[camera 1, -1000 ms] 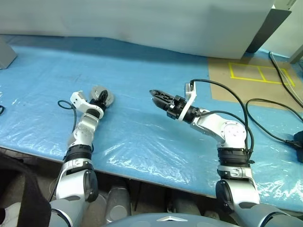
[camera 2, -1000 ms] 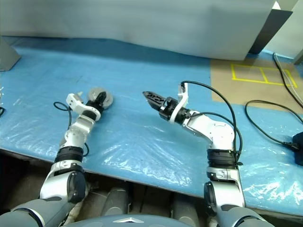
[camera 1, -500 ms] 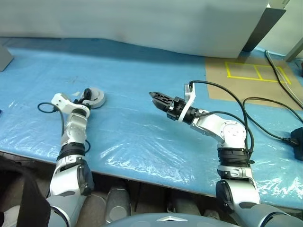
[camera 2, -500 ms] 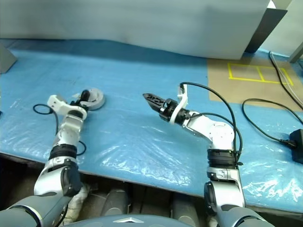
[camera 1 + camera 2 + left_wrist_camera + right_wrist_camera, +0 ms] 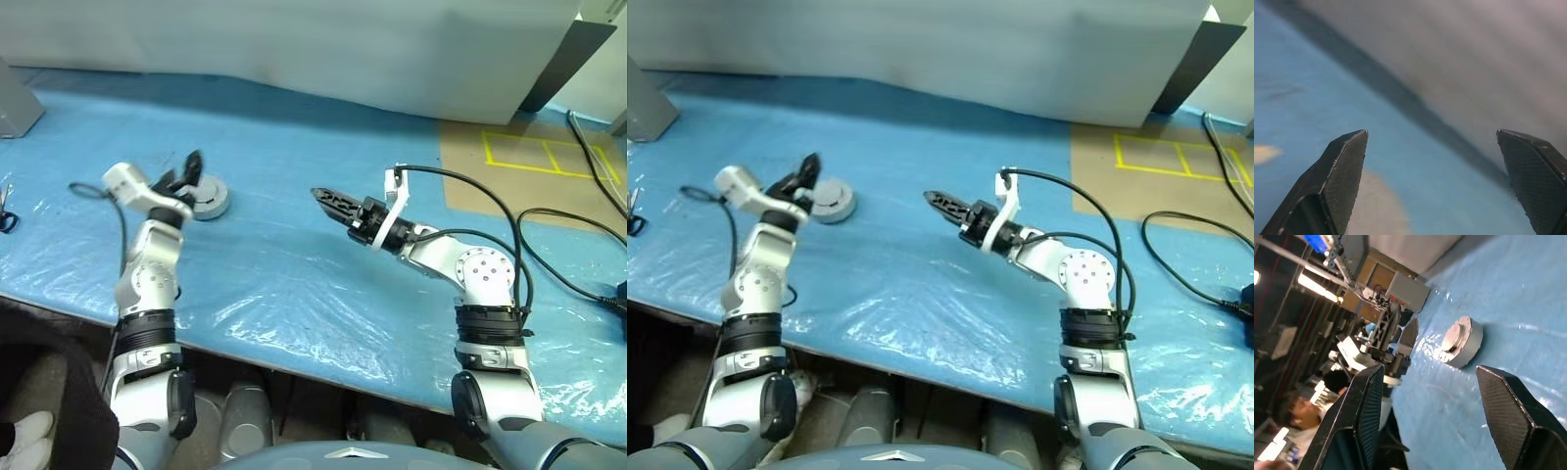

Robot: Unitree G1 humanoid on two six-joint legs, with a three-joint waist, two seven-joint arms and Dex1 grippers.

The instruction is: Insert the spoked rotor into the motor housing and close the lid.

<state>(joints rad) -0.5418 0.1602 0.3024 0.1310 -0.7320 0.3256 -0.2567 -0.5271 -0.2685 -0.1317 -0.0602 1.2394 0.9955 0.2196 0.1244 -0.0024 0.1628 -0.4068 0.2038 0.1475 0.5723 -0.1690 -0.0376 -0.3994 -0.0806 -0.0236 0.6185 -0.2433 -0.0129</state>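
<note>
While the housing [image 5: 209, 201] is sitting lidded on the table [image 5: 294, 274], I'm swiftly moving my left gripper [image 5: 188, 168], spread wide, well above and to the left of it, right gripper [image 5: 326, 199] gaping empty nearby.

2 head eyes overhead, 2 wrist cameras low along table [image 5: 294, 284].

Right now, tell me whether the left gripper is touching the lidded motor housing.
Apart. In the right eye view the left gripper is raised, open and empty, with blue table cover visible between its fingers and the motor housing. The right wrist view shows the same gap.
</note>
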